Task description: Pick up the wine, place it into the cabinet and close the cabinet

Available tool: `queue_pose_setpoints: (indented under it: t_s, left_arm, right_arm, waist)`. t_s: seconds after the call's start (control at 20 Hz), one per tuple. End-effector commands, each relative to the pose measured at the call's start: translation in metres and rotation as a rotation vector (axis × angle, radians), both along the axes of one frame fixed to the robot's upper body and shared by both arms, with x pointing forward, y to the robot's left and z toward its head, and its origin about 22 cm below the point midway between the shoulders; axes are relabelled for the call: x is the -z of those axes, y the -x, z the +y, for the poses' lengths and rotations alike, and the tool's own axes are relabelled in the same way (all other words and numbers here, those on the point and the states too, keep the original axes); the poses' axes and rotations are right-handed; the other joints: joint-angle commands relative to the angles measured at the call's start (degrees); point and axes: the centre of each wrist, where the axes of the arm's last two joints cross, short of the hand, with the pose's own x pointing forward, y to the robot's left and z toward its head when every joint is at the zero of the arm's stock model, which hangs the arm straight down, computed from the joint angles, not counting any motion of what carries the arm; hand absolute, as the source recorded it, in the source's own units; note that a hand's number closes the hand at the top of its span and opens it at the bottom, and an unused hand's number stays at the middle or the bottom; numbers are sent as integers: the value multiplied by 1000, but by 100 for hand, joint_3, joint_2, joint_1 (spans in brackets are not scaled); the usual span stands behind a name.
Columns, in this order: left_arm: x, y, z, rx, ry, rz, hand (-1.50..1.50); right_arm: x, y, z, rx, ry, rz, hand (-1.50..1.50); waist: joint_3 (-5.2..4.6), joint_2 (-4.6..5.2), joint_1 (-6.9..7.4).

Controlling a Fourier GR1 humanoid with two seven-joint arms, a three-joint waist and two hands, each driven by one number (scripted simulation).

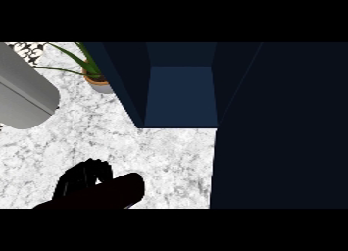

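Observation:
The dark blue cabinet (180,93) stands open at the back of the marble counter, and its inside shows nothing in it. Its door (285,127) is swung out toward me and fills the right side of the view. At the lower left my right hand (81,177) curls over a dark, long wine bottle (122,190), which lies tilted low over the counter, left of the door and in front of the opening. Most of the bottle blends with the hand. A grey, round-cornered object stands in the upper left corner.
A potted plant (97,78) with long green leaves stands just left of the cabinet's side wall. White marble counter (162,152) lies between the hand and the cabinet opening. A patterned wall strip (28,49) shows at the top left.

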Motion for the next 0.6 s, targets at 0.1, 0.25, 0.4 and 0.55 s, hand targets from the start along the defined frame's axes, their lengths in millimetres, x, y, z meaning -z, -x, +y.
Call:
queue_pose_setpoints:
  t_s: [0.1,0.25,0.4,0.55]
  left_arm:
    - [-42,-23,-25,-19,-5,-39,150]
    - [-72,-32,-38,1,49,-4,150]
    - [-55,-58,-52,-1,-10,-9,150]
    - [-86,-71,-80,-27,-14,-29,150]
  right_arm:
    - [6,19,14,-12,15,0,-150]
    - [-9,5,1,-7,10,-10,-150]
    - [13,5,1,5,-6,-6,-150]
    - [3,8,2,-1,5,-11,-150]
  waist:
    - [-2,1,-41]
    - [-2,3,-24]
    - [-3,9,-46]
    - [-3,8,-67]
